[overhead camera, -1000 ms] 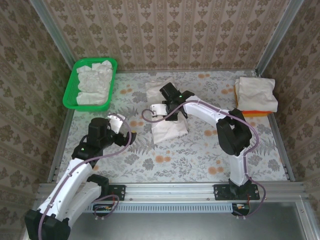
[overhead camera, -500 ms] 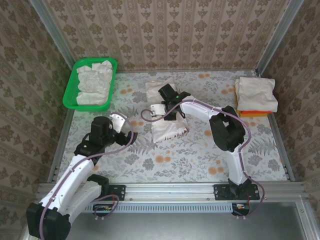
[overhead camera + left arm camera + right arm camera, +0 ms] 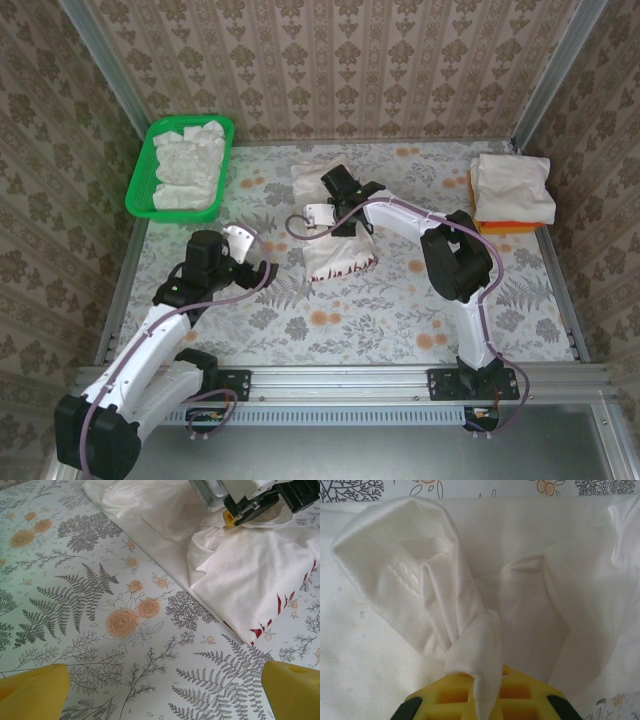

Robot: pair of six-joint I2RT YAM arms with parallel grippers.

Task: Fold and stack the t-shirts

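1. At the right gripper [image 3: 480, 695]: clamps shut on a twisted pinch of the printed t-shirt [image 3: 338, 255], with white cloth rising in a ridge from between the yellow pads [image 3: 455, 697].
2. As to the printed t-shirt: lies rumpled on the table [image 3: 400, 310], about mid-width and in the far half. Looks off-white, with red-and-black marks along its near hem. Sits partly doubled over, one layer on another.
3. At the left gripper [image 3: 160, 692]: hangs with jaws spread wide, holding nothing. Sits near and to the left of the printed t-shirt, apart from it, over bare floral tabletop.
4. In the green basket [image 3: 140, 185]: stands at the far left corner, with crumpled off-white t-shirts [image 3: 188, 165] piled inside.
5. On the folded stack [image 3: 512, 185]: rests at the far right edge, well apart from both grippers. Shows an off-white folded shirt on top of the orange t-shirt [image 3: 497, 227], touching it.
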